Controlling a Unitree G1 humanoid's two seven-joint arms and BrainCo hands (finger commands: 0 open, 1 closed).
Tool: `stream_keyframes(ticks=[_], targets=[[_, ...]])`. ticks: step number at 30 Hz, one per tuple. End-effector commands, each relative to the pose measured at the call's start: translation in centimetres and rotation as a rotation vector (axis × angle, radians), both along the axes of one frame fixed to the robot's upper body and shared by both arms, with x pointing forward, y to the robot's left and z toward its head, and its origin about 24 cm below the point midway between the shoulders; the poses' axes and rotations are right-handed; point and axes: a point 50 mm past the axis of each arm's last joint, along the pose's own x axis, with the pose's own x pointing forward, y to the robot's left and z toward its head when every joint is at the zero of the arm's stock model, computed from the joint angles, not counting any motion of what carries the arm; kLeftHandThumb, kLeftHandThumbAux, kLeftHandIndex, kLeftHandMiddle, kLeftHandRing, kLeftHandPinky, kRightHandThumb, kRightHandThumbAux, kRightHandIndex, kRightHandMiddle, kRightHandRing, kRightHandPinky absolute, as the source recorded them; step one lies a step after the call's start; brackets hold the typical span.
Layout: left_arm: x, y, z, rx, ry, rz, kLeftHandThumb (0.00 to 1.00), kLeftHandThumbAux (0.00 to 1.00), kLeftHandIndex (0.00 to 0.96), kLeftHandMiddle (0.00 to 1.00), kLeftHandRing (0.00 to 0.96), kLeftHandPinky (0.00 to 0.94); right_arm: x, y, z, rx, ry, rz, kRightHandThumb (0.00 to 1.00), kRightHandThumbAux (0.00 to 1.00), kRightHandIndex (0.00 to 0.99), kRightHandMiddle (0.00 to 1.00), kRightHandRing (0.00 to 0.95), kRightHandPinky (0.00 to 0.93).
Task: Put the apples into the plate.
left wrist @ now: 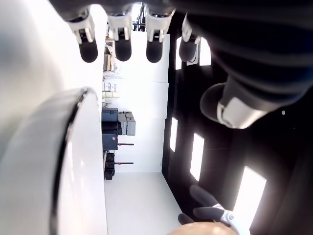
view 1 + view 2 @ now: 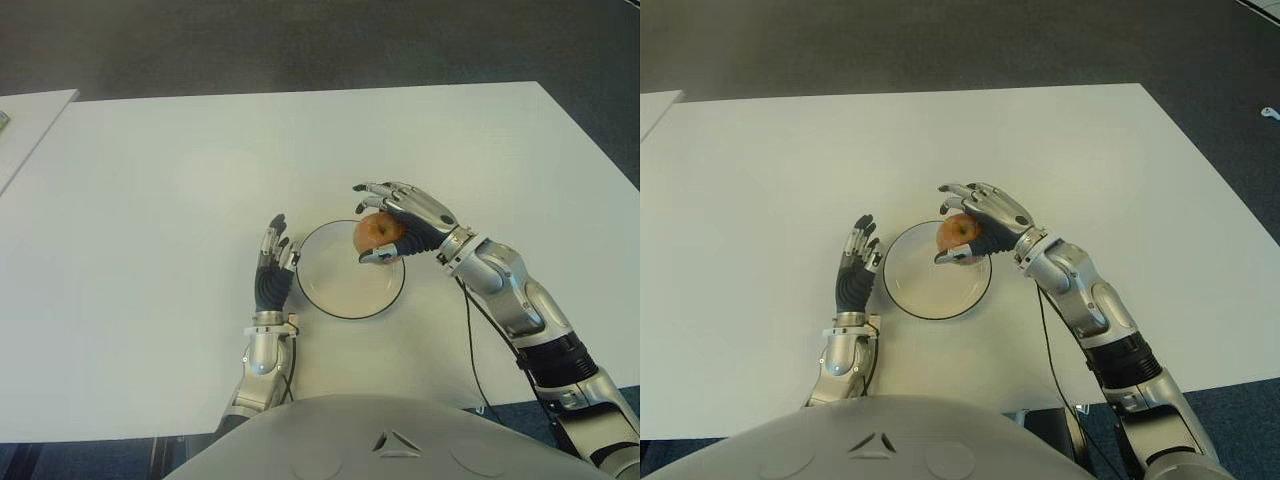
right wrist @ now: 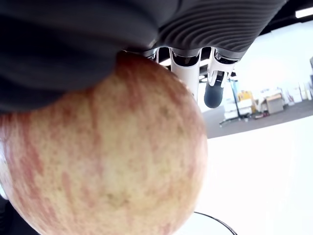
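apple (image 2: 376, 233) gripped in my right hand (image 2: 405, 222) over the plate's (image 2: 340, 305) far rim, ready to lower in. my left hand (image 2: 273, 262) waits open beside the plate's left edge.

Office or lab: white table (image 2: 200, 160), grey carpet (image 2: 300, 40).

Apple (image 2: 375, 233) in right hand (image 2: 405, 222) over plate (image 2: 330, 295)'s far-right rim; left hand (image 2: 272, 268) just left.
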Motion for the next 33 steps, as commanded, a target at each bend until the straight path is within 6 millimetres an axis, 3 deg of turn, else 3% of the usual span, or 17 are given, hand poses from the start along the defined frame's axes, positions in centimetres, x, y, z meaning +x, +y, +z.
stream_keyframes(ticks=[1, 33], targets=[[-1.13, -2.12, -1.74, -0.095, 0.125, 0.016, 0.044, 0.491, 0.008, 0.013, 0.000, 0.000, -0.11, -0.07, -0.04, 0.029, 0.031, -0.017, 0.112, 0.202, 0.000, 0.000, 0.000, 0.000], [-1.06, -2.21, -1.62, -0.105, 0.113, 0.036, 0.043, 0.519, 0.000, 0.018, 0.000, 0.000, -0.26, 0.03, -0.54, 0.023, 0.059, -0.021, 0.114, 0.208, 0.000, 0.000, 0.000, 0.000]])
